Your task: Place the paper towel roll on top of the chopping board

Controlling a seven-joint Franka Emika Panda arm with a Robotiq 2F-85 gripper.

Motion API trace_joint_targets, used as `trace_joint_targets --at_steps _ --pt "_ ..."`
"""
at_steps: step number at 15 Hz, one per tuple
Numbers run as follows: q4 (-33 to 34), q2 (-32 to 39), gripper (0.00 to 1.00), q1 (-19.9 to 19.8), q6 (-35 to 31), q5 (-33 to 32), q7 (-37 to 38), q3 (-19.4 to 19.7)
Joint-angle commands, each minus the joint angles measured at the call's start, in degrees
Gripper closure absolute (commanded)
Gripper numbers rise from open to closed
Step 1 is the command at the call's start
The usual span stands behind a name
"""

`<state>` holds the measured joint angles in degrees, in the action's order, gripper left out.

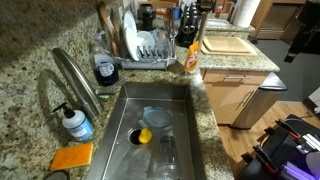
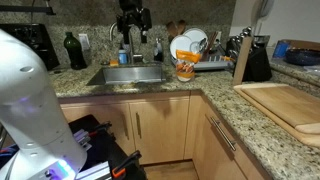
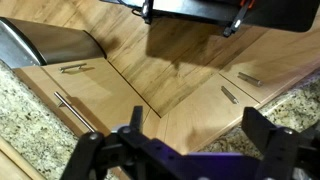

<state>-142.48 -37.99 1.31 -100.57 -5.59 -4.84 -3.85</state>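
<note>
While the tool [image 3: 185, 150] hangs released and empty, approach the far-right roll [image 1: 243, 10] by the board [image 1: 228, 45] squarely, gripping it mid-height.

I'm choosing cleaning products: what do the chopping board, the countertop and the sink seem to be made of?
The chopping board: pale tan wood with a matte finish; faint grain lines show. The countertop: speckled brown-grey stone, probably polished granite, judging by the mottled pattern and slight sheen. The sink: grey metal, probably brushed stainless steel, given its soft, dull reflections.
</note>
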Motion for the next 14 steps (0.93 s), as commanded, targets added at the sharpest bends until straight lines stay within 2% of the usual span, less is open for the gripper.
trace_joint_targets --at_steps 1,5,8,10,12,14 --pt "0.1 0.1 0.00 0.9 0.2 -0.4 0.4 0.7" --pt "0.1 0.1 0.00 0.9 0.2 -0.4 0.4 0.7" --pt "6.0 6.9 0.00 -3.9 -8.0 -1.3 2.8 5.7" --pt "8.6 8.7 0.00 -5.5 -14.2 -0.9 2.8 9.1" --pt "13.0 13.5 0.00 -6.8 -20.8 1.3 2.4 12.8" --pt "15.9 18.1 0.00 -6.4 -26.1 5.2 2.2 15.2"
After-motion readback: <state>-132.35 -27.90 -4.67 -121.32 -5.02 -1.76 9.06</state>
